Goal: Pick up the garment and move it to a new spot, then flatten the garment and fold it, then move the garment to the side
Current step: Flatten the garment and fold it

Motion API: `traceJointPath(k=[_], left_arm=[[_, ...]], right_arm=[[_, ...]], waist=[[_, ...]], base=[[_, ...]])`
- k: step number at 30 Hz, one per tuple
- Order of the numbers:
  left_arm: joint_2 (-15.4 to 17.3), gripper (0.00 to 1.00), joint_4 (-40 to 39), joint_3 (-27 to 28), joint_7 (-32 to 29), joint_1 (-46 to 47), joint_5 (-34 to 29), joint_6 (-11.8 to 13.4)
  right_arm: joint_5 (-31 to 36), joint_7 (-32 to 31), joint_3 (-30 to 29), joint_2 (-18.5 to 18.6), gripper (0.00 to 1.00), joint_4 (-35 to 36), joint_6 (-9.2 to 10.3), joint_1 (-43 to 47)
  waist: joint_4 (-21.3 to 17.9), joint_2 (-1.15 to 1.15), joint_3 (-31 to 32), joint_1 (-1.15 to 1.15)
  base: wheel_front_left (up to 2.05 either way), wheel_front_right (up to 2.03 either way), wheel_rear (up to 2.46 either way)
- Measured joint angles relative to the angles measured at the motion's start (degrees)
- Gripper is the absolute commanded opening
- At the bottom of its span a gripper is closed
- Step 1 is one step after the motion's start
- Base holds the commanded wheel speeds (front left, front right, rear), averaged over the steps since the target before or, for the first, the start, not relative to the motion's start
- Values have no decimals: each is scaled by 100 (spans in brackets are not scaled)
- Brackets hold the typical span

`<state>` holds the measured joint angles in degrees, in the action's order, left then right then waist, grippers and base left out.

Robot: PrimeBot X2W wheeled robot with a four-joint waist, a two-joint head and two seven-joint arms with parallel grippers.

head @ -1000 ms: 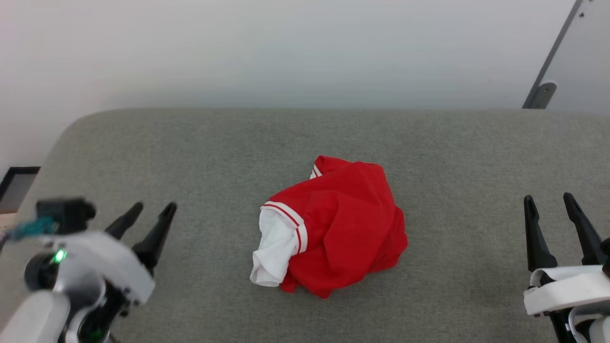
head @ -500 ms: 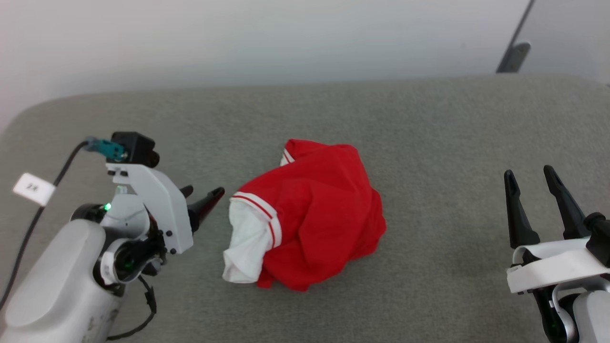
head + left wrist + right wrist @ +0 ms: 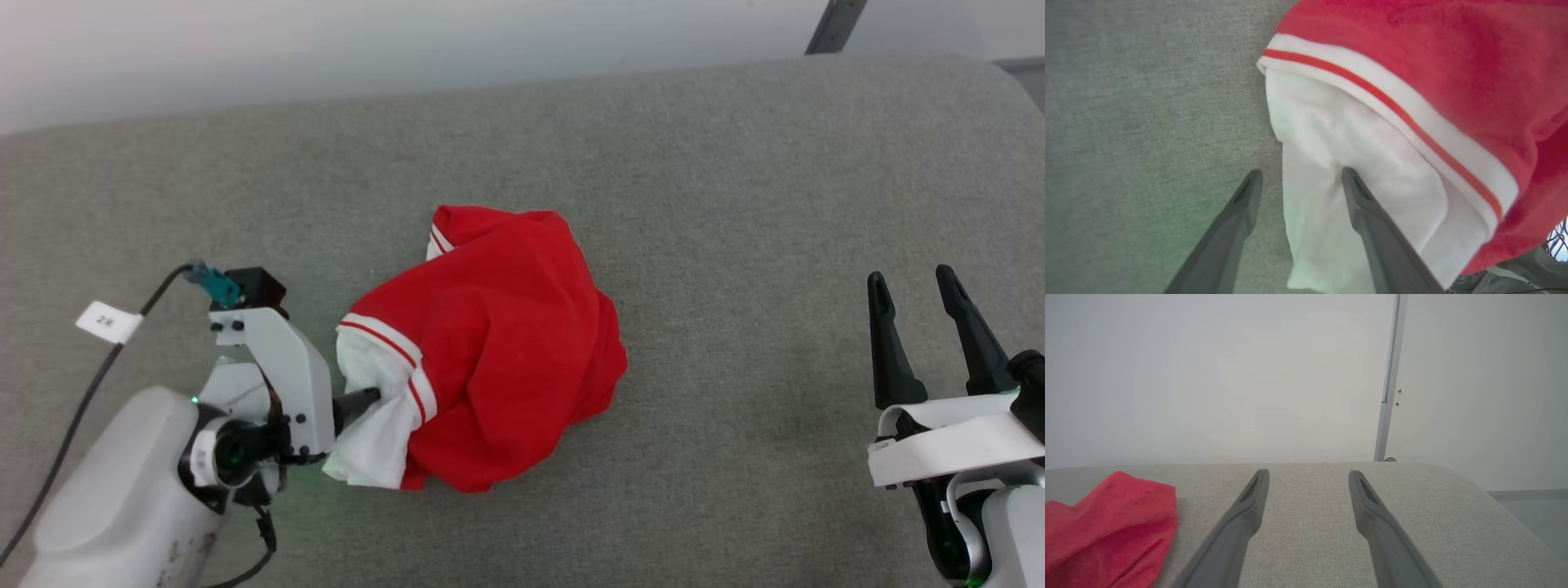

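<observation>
Reaching for the limp, light garment [image 3: 506,351]
Left hand [image 3: 1301,173], fingers apart, straddles the sleeve [image 3: 1339,134] edge at eight o'clock, likely a good hold.

Crumpled red-and-white garment [image 3: 490,351] lies mid-cushion.

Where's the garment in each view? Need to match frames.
Head view: garment crumpled left of centre, white sleeve at its lower left.
Left wrist view: garment across the upper right, sleeve in the middle; the open left gripper has one finger on each side of the sleeve's edge.
Right wrist view: garment is a red bunch in the lower left corner.
Shared landmark: the grey fabric surface under it.
</observation>
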<state>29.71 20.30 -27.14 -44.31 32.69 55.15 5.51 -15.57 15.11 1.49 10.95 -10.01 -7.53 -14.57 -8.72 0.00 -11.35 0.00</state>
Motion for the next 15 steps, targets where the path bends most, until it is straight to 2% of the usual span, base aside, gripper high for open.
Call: traceJointPath(k=[8,9,10,15], left_arm=[[-99,100,442,-118,49,137,-54,-96],[-129,36,505,-112,56,147,-27,-104],[-158,0,569,-112,60,161,-12,-144],[-268,0,795,-104,74,211,135,-338]], right_arm=[[11,0,-25,-49,100,7,0,-49],[11,0,-24,-55,100,5,0,-50],[11,0,-24,-57,100,5,0,-49],[12,0,-32,-36,100,3,0,-54]], waist=[[-41,0,-139,0],[-38,0,-138,0],[-33,0,-136,0],[10,0,-124,0]], base=[[0,0,0],[0,0,0],[0,0,0],[0,0,0]])
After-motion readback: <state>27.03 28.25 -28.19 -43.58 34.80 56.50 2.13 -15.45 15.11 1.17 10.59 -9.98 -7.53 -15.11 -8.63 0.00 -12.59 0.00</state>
